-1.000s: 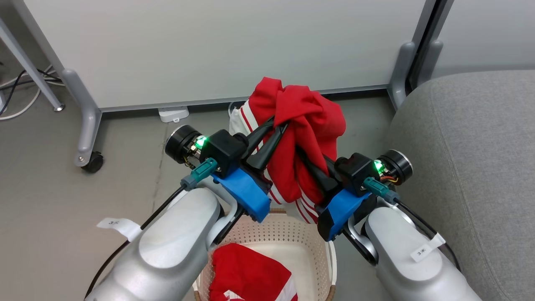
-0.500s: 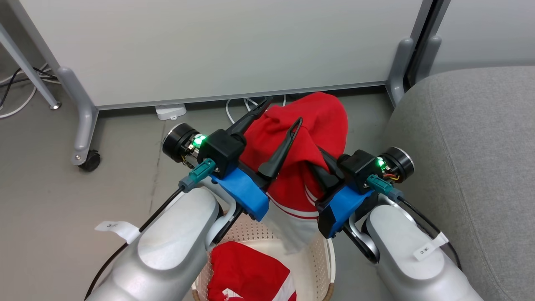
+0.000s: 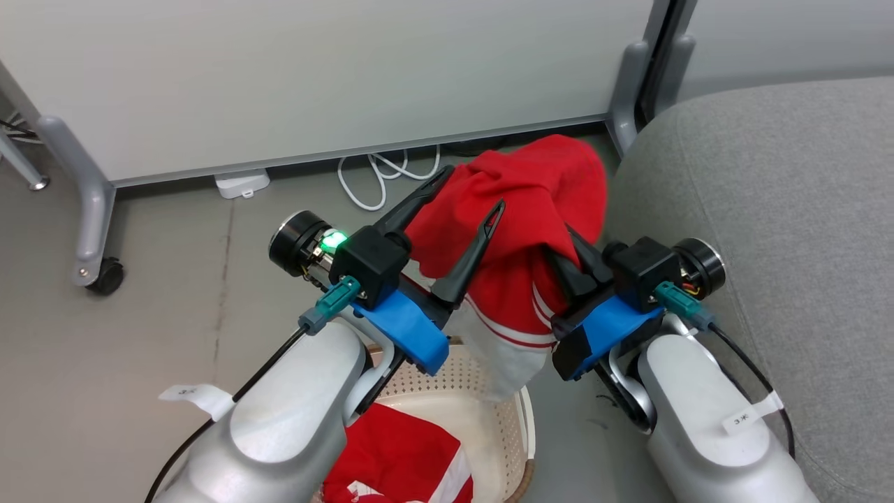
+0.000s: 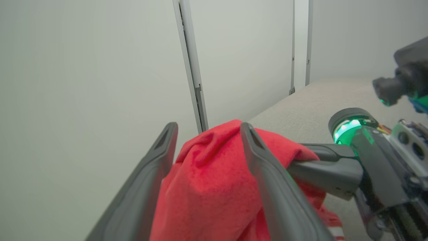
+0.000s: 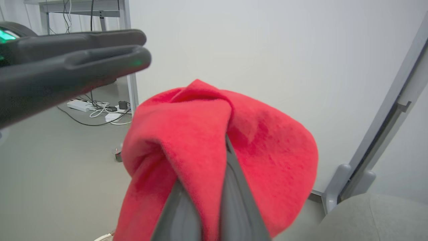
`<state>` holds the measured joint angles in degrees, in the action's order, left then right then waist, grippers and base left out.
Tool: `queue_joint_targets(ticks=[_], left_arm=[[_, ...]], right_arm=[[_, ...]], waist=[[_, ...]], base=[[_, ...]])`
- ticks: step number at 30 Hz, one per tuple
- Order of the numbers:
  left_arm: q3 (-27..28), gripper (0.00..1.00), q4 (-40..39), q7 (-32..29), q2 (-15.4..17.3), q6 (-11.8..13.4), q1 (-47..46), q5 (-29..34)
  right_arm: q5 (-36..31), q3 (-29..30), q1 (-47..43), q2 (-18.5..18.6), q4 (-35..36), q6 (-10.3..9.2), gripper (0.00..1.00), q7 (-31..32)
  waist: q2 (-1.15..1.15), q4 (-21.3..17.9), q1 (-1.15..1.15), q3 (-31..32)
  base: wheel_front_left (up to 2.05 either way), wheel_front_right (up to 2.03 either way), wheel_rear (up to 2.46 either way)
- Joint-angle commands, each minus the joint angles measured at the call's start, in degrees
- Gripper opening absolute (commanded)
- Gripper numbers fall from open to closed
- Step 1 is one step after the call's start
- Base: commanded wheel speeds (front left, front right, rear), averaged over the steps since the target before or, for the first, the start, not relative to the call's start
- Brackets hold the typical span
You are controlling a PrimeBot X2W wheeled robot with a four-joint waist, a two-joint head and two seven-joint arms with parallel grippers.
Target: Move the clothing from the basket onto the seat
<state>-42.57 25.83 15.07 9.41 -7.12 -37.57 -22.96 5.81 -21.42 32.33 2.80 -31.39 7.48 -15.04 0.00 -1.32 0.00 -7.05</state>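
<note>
The seat [image 3: 768,209] lies just right of the red garment [image 3: 531,209], nearest the right arm. The red garment hangs over the basket [image 3: 503,419], pinched in the closed right jaws; the left jaws gape wide, gripping nothing.

Silver arms [image 3: 293,426] w/ blue mounts [image 3: 405,328]

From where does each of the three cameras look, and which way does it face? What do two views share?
Head view: on the head, facing forward and down at basket, floor and seat; shows both forearms, open left gripper, right gripper shut on the red garment.
Left wrist view: on the left wrist, facing a pale panel along its own spread fingers.
Right wrist view: on the right wrist, facing a pale panel along its own cloth-wrapped fingers.
Shared: both wrist views show the other gripper.
</note>
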Motion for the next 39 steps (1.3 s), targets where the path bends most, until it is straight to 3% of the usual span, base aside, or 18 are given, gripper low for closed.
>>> queue_joint_targets(ticks=[1, 16, 27, 39], left_arm=[[0.41, 1.0, -0.4, 0.16, 0.03, 0.1, 0.75, 0.56], [0.33, 1.0, -1.33, 0.16, -0.24, -0.22, 1.3, 3.14], [-2.16, 1.0, -1.03, 0.16, -0.88, -0.42, -0.26, 4.01], [-5.23, 1.0, -0.73, 0.16, -0.58, -0.34, -1.03, 3.73]], right_arm=[[-0.33, 0.87, -0.74, 0.17, 0.91, 0.03, 0.0, -0.22], [-5.34, 12.14, -4.49, 0.12, 8.92, 0.03, 0.0, -0.22], [-5.27, 18.2, -7.32, 0.11, 15.14, 0.03, 0.0, -0.22], [-4.25, 23.59, -14.02, 0.11, 20.78, 0.03, 0.0, -0.22]], waist=[[0.0, -1.09, 0.0, -0.65], [0.0, -8.39, 0.0, -3.72], [0.0, -14.09, 0.0, -6.8], [0.0, -17.18, 0.0, -8.42]], base=[[0.0, 0.0, 0.0], [0.0, 0.0, 0.0], [0.0, 0.0, 0.0], [0.0, 0.0, 0.0]])
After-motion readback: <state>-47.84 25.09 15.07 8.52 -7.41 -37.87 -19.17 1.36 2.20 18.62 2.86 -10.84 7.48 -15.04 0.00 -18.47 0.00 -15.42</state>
